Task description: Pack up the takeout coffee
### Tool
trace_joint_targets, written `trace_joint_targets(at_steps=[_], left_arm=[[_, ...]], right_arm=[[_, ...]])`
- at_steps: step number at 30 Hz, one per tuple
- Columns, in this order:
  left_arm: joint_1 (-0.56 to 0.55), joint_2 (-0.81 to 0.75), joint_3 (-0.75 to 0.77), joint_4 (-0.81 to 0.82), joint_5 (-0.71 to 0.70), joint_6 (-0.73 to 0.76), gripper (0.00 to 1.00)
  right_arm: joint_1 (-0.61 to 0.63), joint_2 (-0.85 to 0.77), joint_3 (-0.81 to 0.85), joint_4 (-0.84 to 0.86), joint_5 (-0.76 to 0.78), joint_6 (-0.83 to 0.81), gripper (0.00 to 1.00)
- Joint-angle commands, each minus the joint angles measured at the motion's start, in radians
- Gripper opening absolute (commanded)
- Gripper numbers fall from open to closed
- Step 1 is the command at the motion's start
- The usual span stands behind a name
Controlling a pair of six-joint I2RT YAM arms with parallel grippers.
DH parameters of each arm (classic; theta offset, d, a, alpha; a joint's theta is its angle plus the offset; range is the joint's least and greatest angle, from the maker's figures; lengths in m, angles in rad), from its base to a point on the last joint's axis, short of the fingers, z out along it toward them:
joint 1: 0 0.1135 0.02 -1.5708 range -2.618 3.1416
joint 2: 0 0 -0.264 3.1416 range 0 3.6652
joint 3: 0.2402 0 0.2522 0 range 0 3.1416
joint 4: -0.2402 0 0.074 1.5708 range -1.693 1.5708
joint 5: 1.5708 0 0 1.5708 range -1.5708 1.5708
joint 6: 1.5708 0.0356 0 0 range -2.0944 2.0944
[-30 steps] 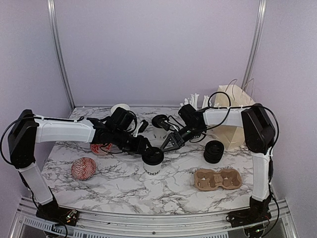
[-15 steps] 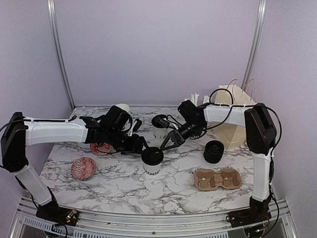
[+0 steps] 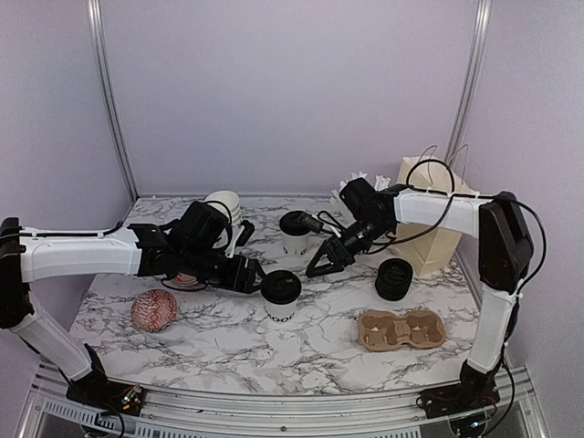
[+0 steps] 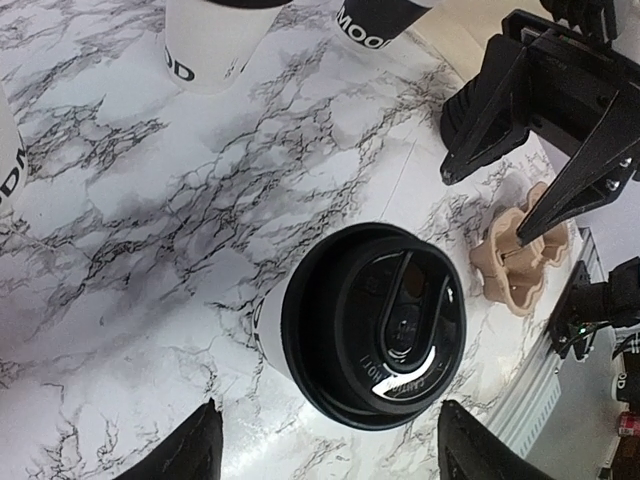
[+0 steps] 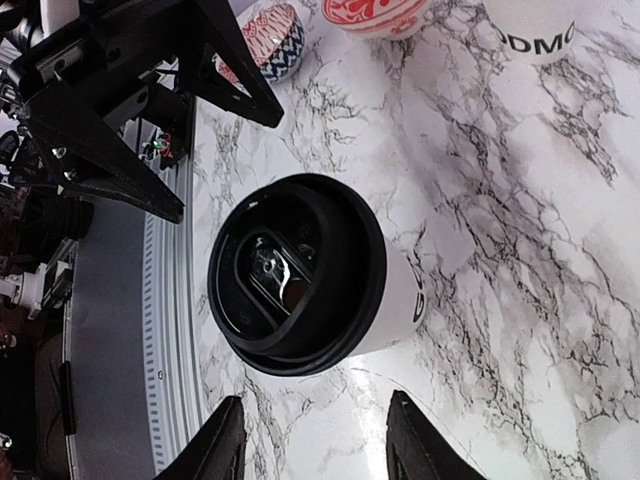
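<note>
Nearest us the cardboard carrier point(image 3: 401, 329) sits empty on the tabletop point(image 3: 210, 338). Behind it one lidded coffee cup point(image 3: 281, 294) stands upright between our left fingers point(image 4: 190, 455) and right fingers point(image 5: 215, 450), the left pair spread wide, the right pair about half open, both, holding nothing, seemingly framing it for a grasp; another lidded cup point(image 3: 295, 231) stands farther back.

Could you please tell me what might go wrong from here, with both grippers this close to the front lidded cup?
The open left gripper and the open right gripper flank the same front lidded cup, so they might collide or tip it over. The right gripper could also bump the rear lidded cup, which stands close beside it.
</note>
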Motion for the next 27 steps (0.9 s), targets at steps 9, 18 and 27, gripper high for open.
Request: trace_joint_targets(at_steps=[9, 18, 27], left_arm=[[-0.004, 0.098, 0.033, 0.108, -0.024, 0.094, 0.83], [-0.006, 0.080, -0.015, 0.169, 0.048, 0.047, 0.81], [-0.022, 0.011, -0.077, 0.144, 0.073, -0.057, 0.78]], right_arm=[[0.082, 0.060, 0.026, -0.042, 0.031, -0.078, 0.46], [0.065, 0.155, 0.147, -0.072, 0.028, -0.054, 0.41], [0.015, 0.224, 0.236, -0.062, 0.054, 0.003, 0.38]])
